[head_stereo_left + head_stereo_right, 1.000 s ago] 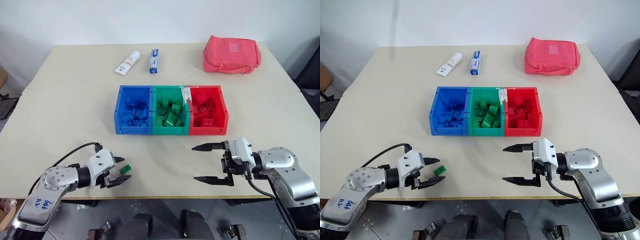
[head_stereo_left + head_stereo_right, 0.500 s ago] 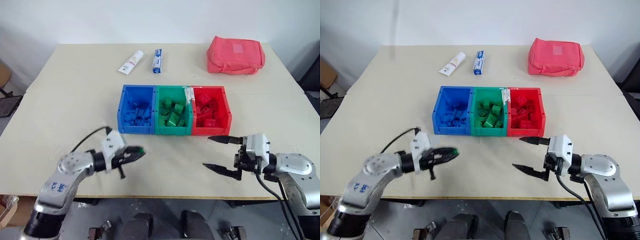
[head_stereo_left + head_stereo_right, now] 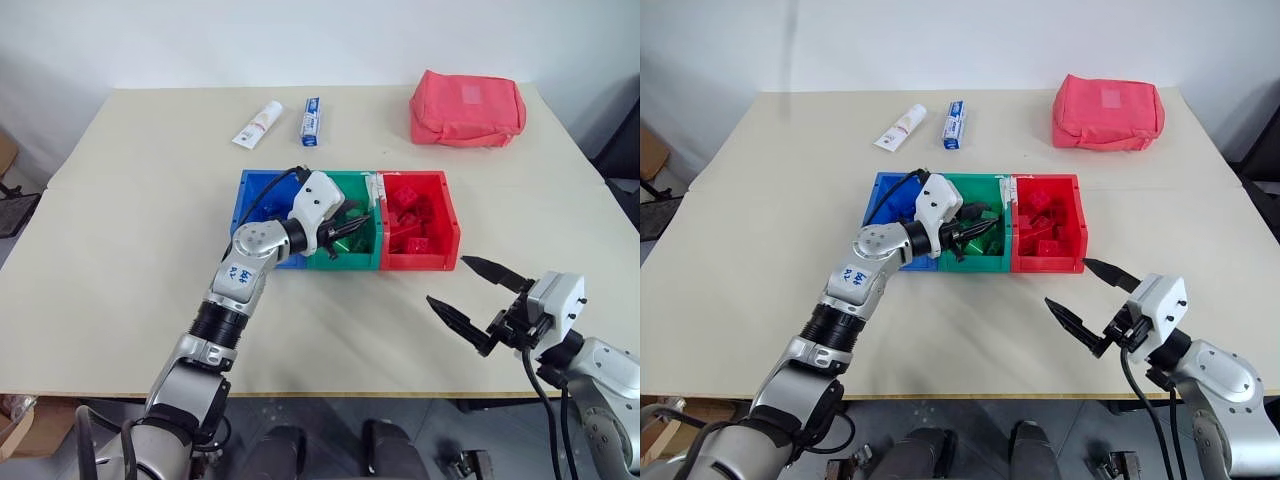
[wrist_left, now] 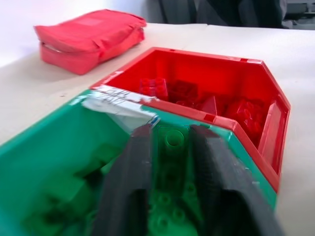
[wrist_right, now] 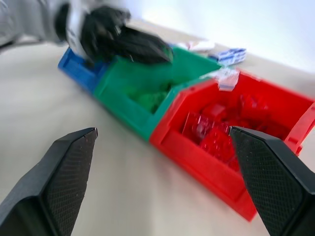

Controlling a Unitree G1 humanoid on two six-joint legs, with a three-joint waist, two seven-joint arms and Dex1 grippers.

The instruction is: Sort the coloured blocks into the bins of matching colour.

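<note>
One block: a green block [image 4: 170, 162] is sitting between the left gripper [image 3: 343, 228] fingers, clamped.
Change: this arm is now reaching over the green bin [image 3: 318, 258], up from the table edge.
Meaning: release is coming next, probably.
Right gripper [image 3: 472, 304]: staying wide apart, empty.

A pale beige worktop [image 3: 130, 250] carries a few things along its far edge. A pink-red fabric pouch [image 3: 466, 108] with a zip lies near the far right corner, well apart from a white tube [image 3: 256, 124] with a red-and-white label, which lies slanted towards the far left. Just beside the tube lies a small blue-and-white box [image 3: 309, 121], its long side running away from the near edge. Behind the worktop stands a plain white wall [image 3: 300, 40].
</note>
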